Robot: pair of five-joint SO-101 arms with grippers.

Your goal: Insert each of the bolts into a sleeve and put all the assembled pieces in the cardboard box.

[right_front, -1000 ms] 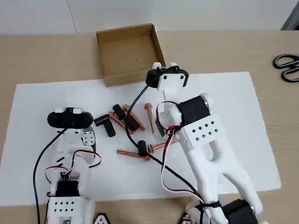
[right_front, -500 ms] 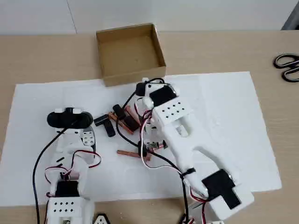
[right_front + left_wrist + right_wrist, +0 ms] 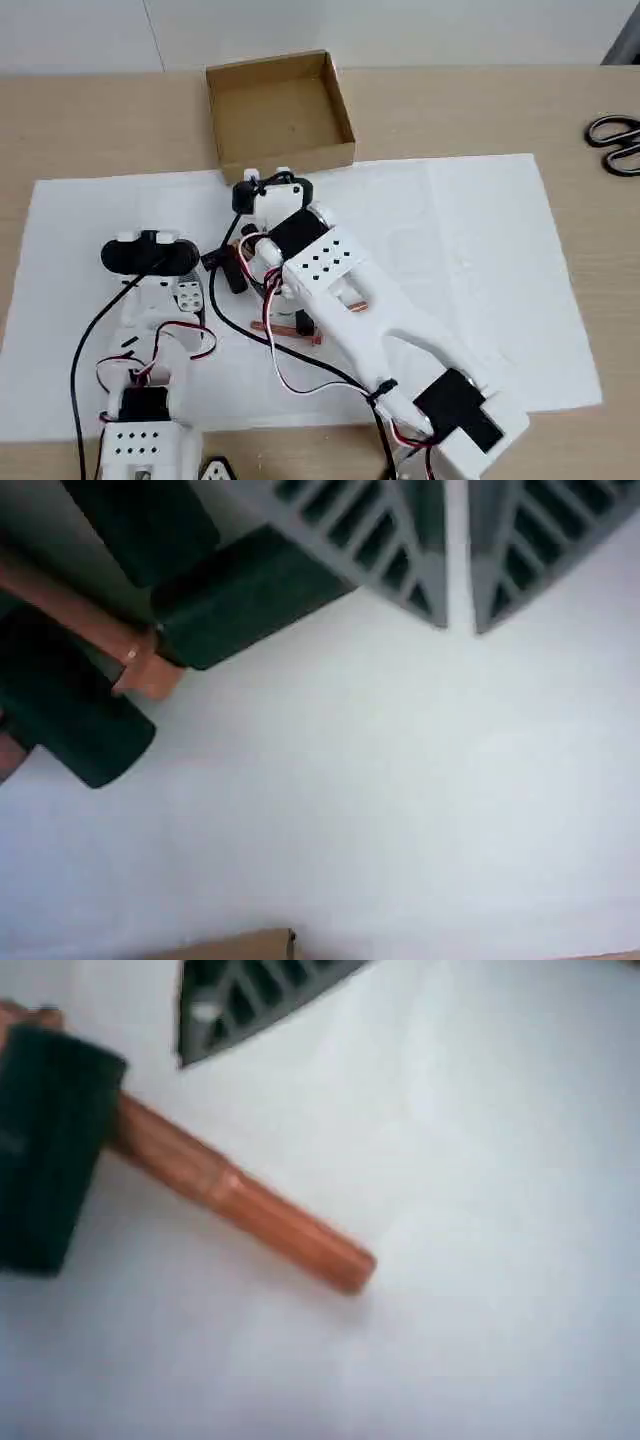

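- My right hand (image 3: 268, 200) has swung left over the worktop; I cannot tell its grip.
- Left hand (image 3: 460, 620) is slightly open, empty.
- Another pickup looks due.

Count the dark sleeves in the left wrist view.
3. One sleeve and a second sleeve flank the copper bolt; the third sleeve lies at the bolt's end, nearest the left claw. More may be hidden outside the frame.
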